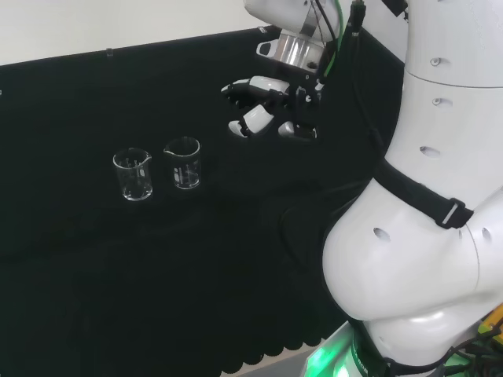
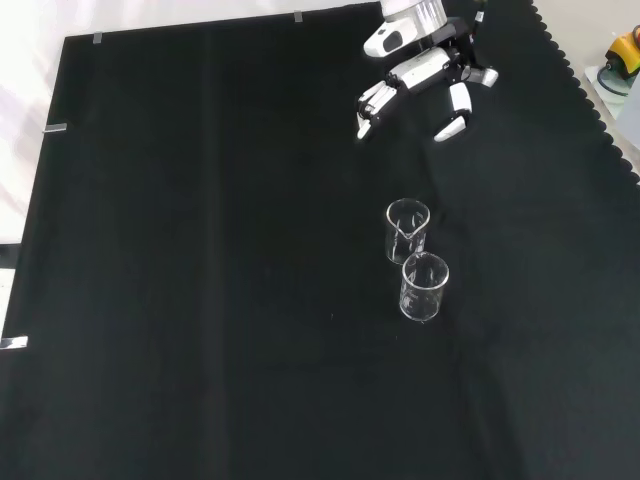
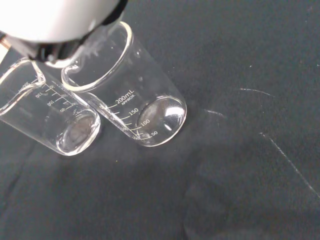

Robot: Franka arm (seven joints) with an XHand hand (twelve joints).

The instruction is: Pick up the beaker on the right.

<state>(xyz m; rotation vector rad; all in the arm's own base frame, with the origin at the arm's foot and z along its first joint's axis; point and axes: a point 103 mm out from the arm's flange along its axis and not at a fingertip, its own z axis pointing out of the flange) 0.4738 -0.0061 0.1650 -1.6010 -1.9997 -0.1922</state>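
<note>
Two clear glass beakers stand upright and empty on the black cloth. In the head view one beaker (image 1: 183, 163) is on the right and the other beaker (image 1: 132, 174) on the left, close together. The front view has them as a farther beaker (image 2: 407, 230) and a nearer beaker (image 2: 424, 286). The wrist view brings both close: one beaker (image 3: 131, 95) with printed marks and a second beaker (image 3: 49, 116) beside it. The hand (image 1: 266, 106) hangs in the air to the right of the beakers in the head view, apart from them, fingers relaxed and holding nothing. In the front view the hand (image 2: 425, 70) is beyond them.
The arm's big white links (image 1: 424, 196) stand at the head view's right. The cloth's scalloped edge (image 2: 590, 100) runs down the front view's right side, with a yellow object (image 2: 626, 50) past it. Bare black cloth (image 2: 200, 250) spreads to the left of the beakers.
</note>
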